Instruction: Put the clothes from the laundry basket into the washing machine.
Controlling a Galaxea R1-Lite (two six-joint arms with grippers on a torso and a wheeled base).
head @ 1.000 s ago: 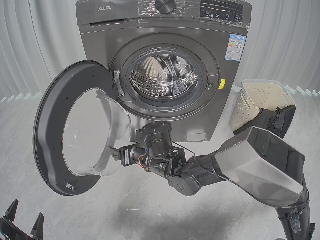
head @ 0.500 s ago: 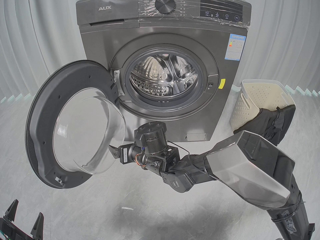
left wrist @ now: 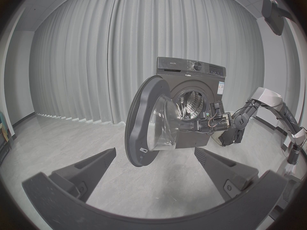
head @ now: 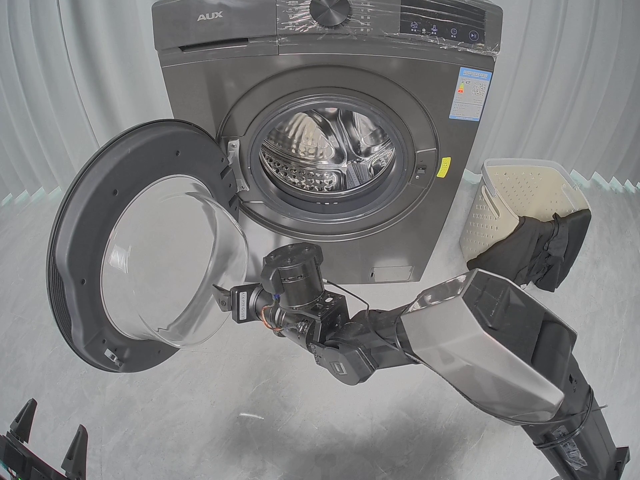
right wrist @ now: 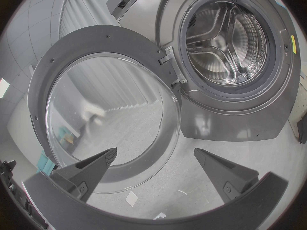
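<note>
The grey washing machine [head: 320,55] stands with its round door [head: 127,248] swung out to the left and its steel drum [head: 327,148] bare inside. My right gripper [head: 221,299] is open, low in front of the machine, right at the edge of the door's glass bowl [right wrist: 108,112]; its fingers [right wrist: 102,160] hold nothing. The cream laundry basket [head: 533,188] stands to the right of the machine. Dark clothes [head: 533,248] hang over its front rim down to the floor. My left gripper [head: 55,421] is open and empty at the near left, far from the machine [left wrist: 188,103].
Grey curtains [head: 80,68] hang behind the machine. The pale floor [head: 220,408] spreads out in front of it. The open door takes up the room to the left of the drum opening; my right arm [head: 480,341] crosses the space before the basket.
The door has swung further open to the left. My right gripper and arm have moved left and slightly down along with it. The left gripper has stayed put.
</note>
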